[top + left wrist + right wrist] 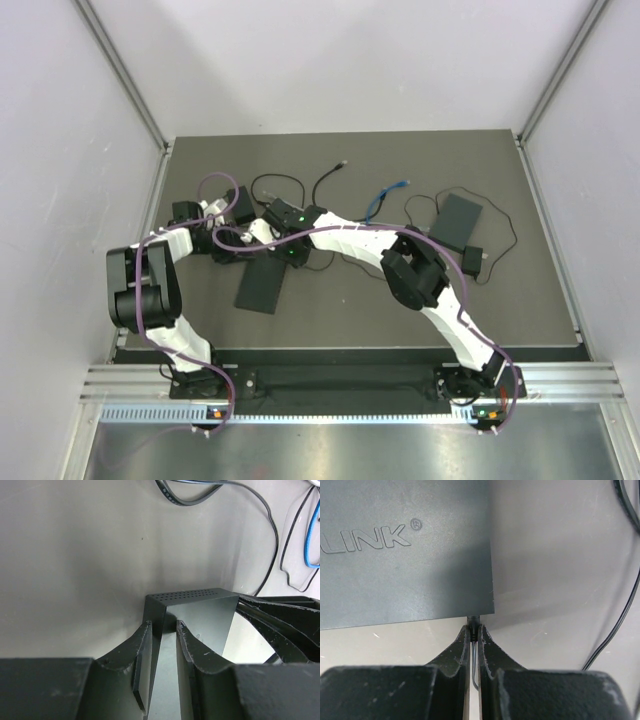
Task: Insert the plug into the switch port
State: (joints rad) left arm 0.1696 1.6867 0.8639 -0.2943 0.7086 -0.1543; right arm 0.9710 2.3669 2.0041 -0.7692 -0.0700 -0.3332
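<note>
Plug (473, 620), thin and black, was pinched at the fingertips of right gripper (473, 629), its tip meeting the edge of switch (405, 555) directly ahead of them. A corner of the same switch was clenched in left gripper (163, 627), its wall between the fingers.

Blue cable (387, 195), black adapter (472, 262)

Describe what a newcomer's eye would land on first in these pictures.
The left arm and right arm meet left of centre over the dark table. In the right wrist view, the jaws pinch a thin black plug right at the edge of the switch lettered LINK. A bright blue cable curls near the table's back.
</note>
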